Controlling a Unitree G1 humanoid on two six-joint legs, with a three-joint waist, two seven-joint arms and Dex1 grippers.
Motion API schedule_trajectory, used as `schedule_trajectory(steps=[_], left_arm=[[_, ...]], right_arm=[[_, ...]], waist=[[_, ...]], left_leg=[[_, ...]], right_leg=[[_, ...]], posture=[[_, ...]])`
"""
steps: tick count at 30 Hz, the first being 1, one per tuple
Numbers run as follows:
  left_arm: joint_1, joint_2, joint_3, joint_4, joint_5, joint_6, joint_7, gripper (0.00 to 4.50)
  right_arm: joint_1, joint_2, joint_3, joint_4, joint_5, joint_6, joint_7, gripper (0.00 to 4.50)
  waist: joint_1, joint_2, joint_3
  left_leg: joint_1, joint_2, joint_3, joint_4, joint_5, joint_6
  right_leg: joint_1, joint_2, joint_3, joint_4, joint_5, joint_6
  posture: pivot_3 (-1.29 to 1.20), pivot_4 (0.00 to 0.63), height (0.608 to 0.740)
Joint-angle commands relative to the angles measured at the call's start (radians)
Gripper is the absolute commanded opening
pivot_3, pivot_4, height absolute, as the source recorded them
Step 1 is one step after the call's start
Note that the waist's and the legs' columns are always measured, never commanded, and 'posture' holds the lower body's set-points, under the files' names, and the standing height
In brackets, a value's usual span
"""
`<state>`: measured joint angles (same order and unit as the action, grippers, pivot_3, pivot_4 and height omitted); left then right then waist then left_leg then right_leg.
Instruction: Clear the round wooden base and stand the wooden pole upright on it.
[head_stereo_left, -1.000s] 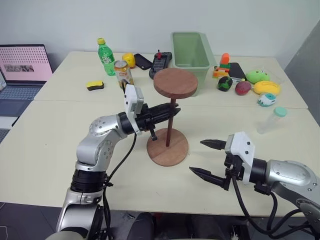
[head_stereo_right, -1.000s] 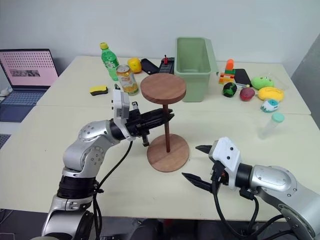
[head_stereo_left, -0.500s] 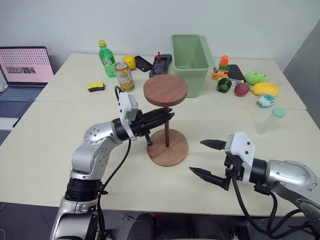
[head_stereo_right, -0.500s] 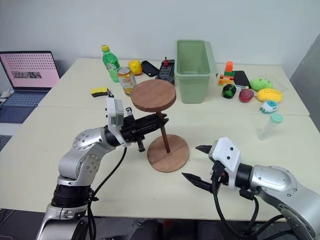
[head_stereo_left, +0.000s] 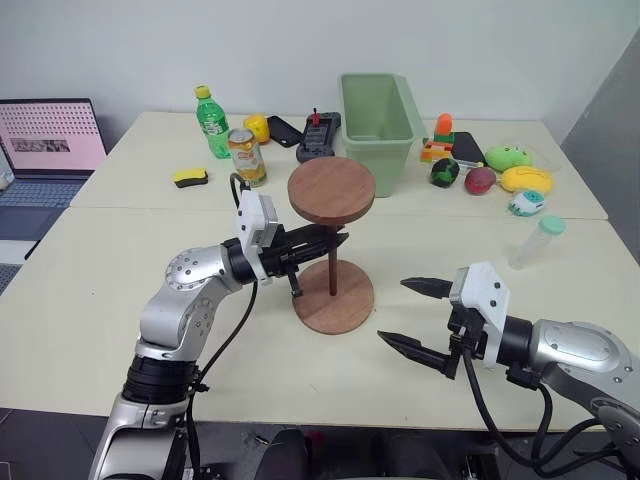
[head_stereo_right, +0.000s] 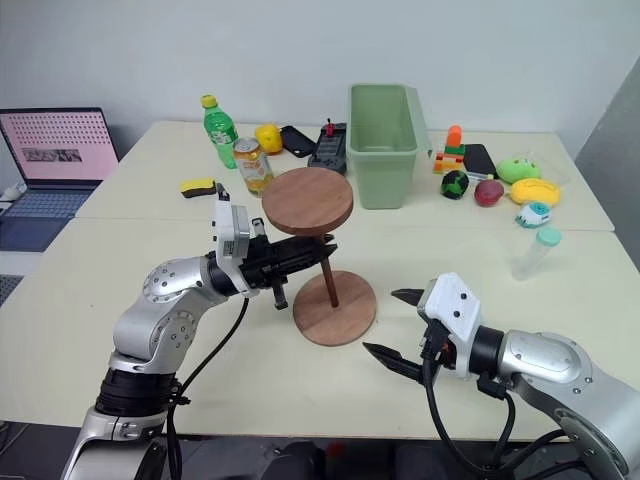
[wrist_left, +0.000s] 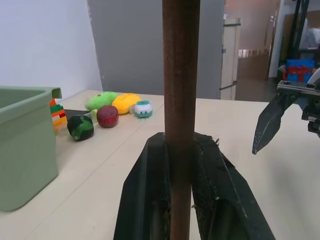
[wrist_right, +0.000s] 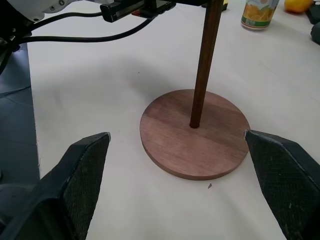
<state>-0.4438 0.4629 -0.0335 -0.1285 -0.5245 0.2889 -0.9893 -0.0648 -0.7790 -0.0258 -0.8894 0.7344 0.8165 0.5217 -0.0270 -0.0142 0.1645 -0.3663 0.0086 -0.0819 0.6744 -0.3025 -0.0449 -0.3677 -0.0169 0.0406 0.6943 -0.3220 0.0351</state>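
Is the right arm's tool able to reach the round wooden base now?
Probably yes: the right tool is open, and bare table lies between it and the round wooden base.

Cream table (head_stereo_left: 120, 290): base (head_stereo_left: 334, 296), tube (head_stereo_left: 535, 241), green bin (head_stereo_left: 377, 113), bottle (head_stereo_left: 211, 121), can (head_stereo_left: 246, 156), sponge (head_stereo_left: 189, 176), toys (head_stereo_left: 480, 179).

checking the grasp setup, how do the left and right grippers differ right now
The left gripper is shut on the wooden pole, pointing sideways across the table; the right gripper is open, holding nothing. The left sits above the round wooden base; the right waits beside it, apart. Both have two black fingers.
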Motion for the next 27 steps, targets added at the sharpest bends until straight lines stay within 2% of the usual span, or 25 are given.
schedule_trajectory(steps=[1,4,5,11,16,23,27], left_arm=[[0.021,0.039,-0.039,0.066,0.073,0.044,0.013,0.98],[0.012,0.064,-0.054,0.041,0.059,0.064,-0.031,1.58],[0.011,0.070,-0.057,0.027,0.050,0.077,-0.045,1.90],[-0.005,0.096,-0.070,-0.023,0.034,0.115,-0.096,3.07],[-0.003,0.152,-0.062,-0.007,0.064,0.097,-0.149,3.07],[0.025,0.372,-0.005,-0.038,0.087,0.107,-0.247,3.07],[0.117,0.475,0.098,-0.068,0.127,0.103,-0.186,3.07]], right_arm=[[-0.016,0.007,-0.010,-0.016,0.007,-0.012,-0.003,4.50],[-0.018,0.013,-0.008,-0.013,0.004,-0.014,-0.005,4.50],[-0.018,0.014,-0.008,-0.013,0.003,-0.014,-0.005,4.50],[-0.015,0.019,-0.010,-0.012,-0.002,-0.013,-0.006,4.50],[-0.013,0.024,-0.013,-0.002,-0.010,-0.019,-0.006,4.50],[-0.030,-0.012,-0.089,0.071,-0.019,-0.067,0.055,4.50],[-0.028,-0.061,-0.181,0.124,0.004,-0.109,0.152,4.50]], waist=[[0.000,0.000,0.000],[-0.001,-0.001,0.002],[-0.001,-0.002,0.003],[0.001,-0.003,0.003],[0.000,-0.003,0.003],[-0.002,-0.002,0.004],[-0.002,-0.001,0.004]], left_leg=[[0.000,0.000,0.000,0.000,0.000,0.000],[0.000,-0.001,0.001,-0.002,0.000,0.000],[-0.002,0.000,0.001,-0.002,0.000,0.000],[-0.012,0.000,-0.004,-0.001,0.000,0.000],[-0.012,0.000,-0.004,-0.001,0.000,0.000],[-0.012,0.000,-0.004,-0.003,0.000,0.000],[-0.012,0.000,-0.004,-0.005,0.000,0.000]], right_leg=[[0.000,0.000,0.000,0.000,0.000,0.000],[-0.002,0.000,0.001,0.000,0.000,0.000],[-0.003,0.001,0.000,0.000,0.000,0.000],[-0.008,-0.001,-0.002,-0.006,0.000,0.000],[-0.008,-0.001,-0.002,-0.006,0.000,0.000],[-0.009,-0.001,-0.002,-0.006,0.000,0.000],[-0.009,-0.001,-0.001,-0.008,0.000,0.000]], posture=[[0.00,0.150,0.740],[0.00,0.150,0.740],[0.00,0.150,0.740],[0.00,0.150,0.740],[0.00,0.150,0.740],[0.00,0.150,0.740],[0.00,0.150,0.740]])
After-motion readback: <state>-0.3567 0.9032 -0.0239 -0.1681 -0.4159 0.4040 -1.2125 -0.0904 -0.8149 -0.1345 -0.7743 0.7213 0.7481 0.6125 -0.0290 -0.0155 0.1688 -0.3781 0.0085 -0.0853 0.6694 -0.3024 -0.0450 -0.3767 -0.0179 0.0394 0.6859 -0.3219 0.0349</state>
